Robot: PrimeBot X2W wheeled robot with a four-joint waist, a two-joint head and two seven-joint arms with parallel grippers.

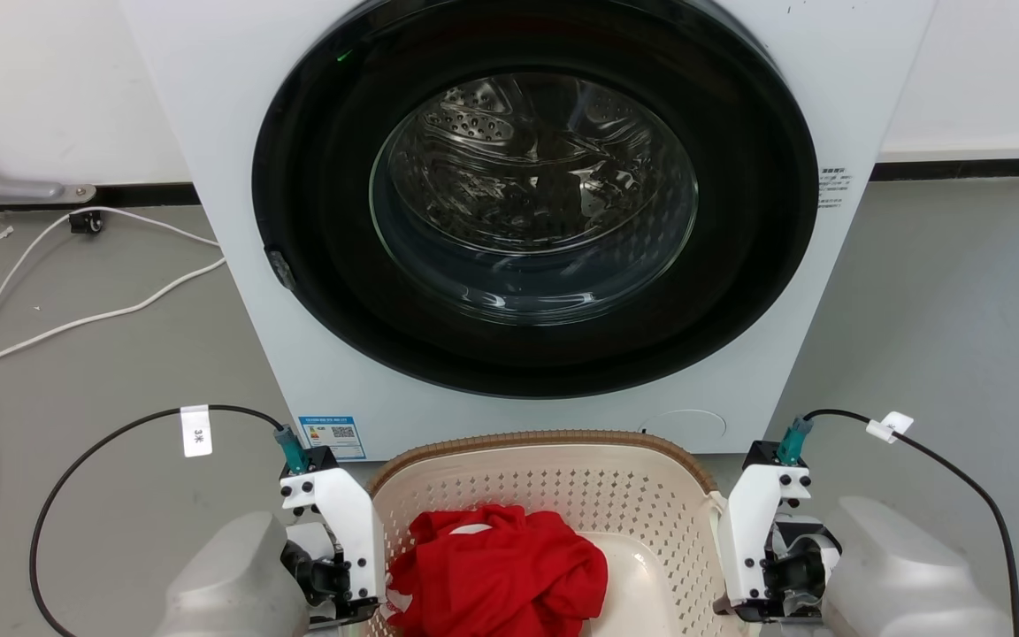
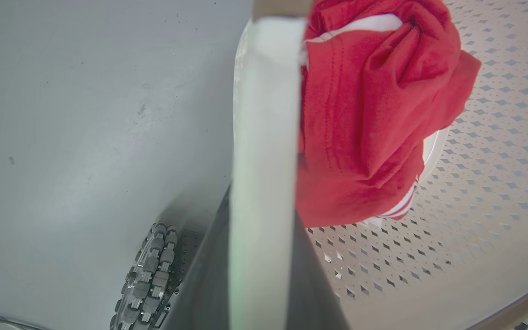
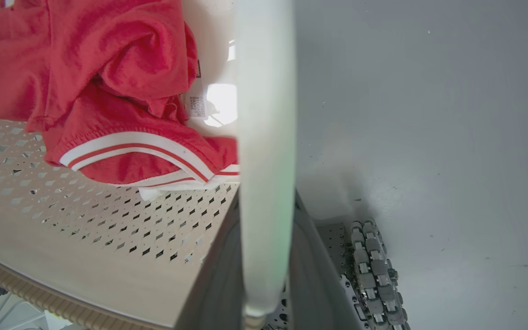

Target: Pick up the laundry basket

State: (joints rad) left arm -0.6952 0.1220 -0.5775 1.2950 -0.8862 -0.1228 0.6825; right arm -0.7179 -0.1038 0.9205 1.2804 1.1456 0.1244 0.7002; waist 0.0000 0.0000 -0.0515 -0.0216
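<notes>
The left gripper (image 2: 262,208) is clamped on the white left handle (image 2: 267,114) of the laundry basket (image 1: 563,482). Its two dark fingers (image 2: 209,275) lie against the handle, one on each side, with no gap showing. Outboard of this gripper are the grey floor (image 2: 85,137) and a wheel (image 2: 149,275) ringed with small rollers. Inboard of it, inside the perforated cream wall, lies a red garment (image 1: 501,566) with white striped trim.

The basket sits between the two grippers. Its brown woven-look rim (image 1: 545,440) curves ahead of them, close to the front of the washing machine (image 1: 218,133).

The right gripper (image 3: 266,199) is clamped on the white right handle (image 3: 264,91) in the same manner. The garment lies inboard of it. The floor and a second wheel (image 3: 374,270) lie outboard.
</notes>
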